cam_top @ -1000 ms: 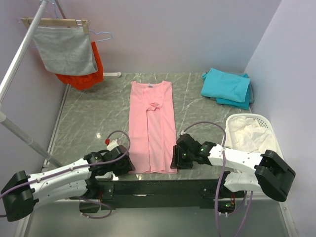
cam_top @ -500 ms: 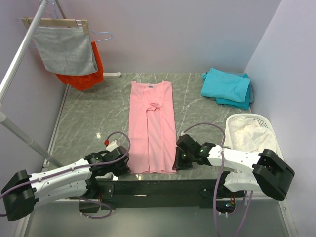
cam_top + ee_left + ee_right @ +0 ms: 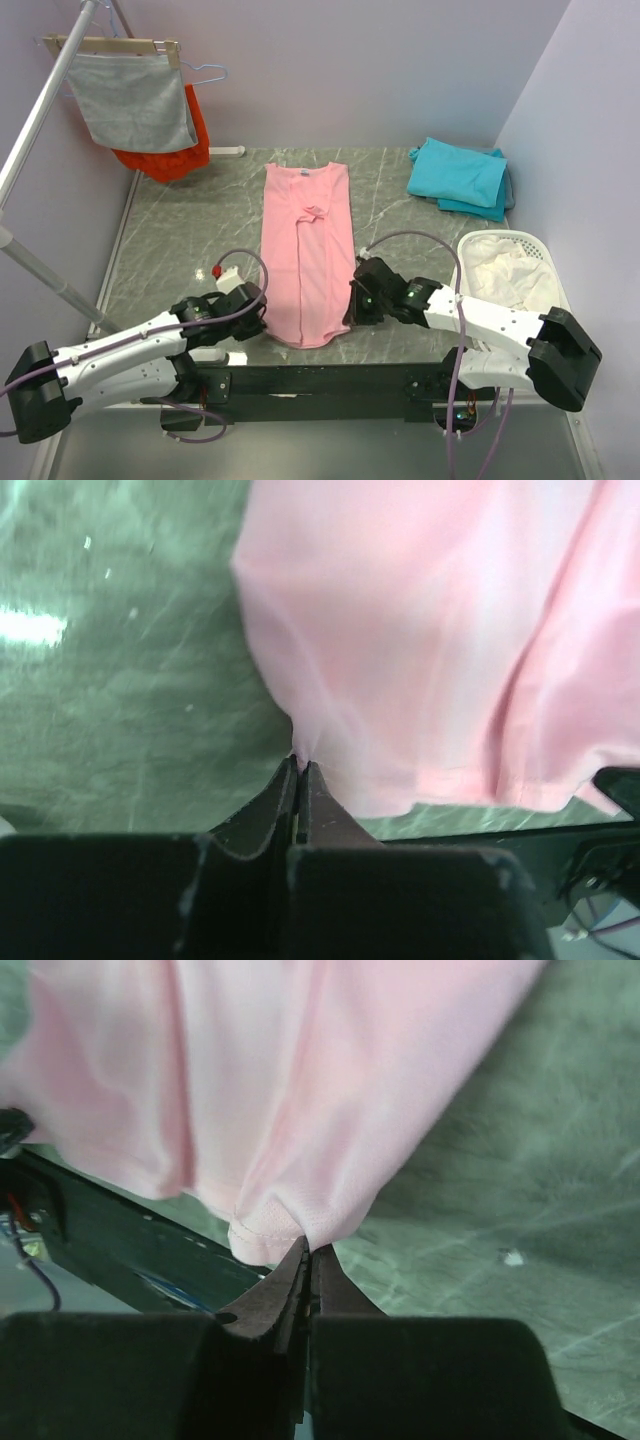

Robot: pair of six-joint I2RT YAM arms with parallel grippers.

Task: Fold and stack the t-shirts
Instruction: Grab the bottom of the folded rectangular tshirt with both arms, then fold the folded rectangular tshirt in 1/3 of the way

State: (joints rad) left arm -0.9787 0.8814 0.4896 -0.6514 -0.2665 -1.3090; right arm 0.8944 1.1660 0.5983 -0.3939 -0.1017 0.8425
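Two hem corners pinched | left gripper (image 3: 298,767) clenched on near-left corner of long, narrow-folded light pink cotton t-shirt (image 3: 305,250) | right gripper (image 3: 308,1252) clenched on its near-right corner | shirt lies lengthwise mid grey-green marble tabletop (image 3: 170,250) | folded teal-turquoise t-shirts (image 3: 458,172) stacked far right.

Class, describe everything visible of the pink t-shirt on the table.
The pink t-shirt is light pink, soft knit cloth, sides folded in to a long narrow strip. It lies lengthwise on the marbled grey-green table, collar at the far end, a small bunch near the chest. The left end effector and right end effector each pinch a near hem corner.
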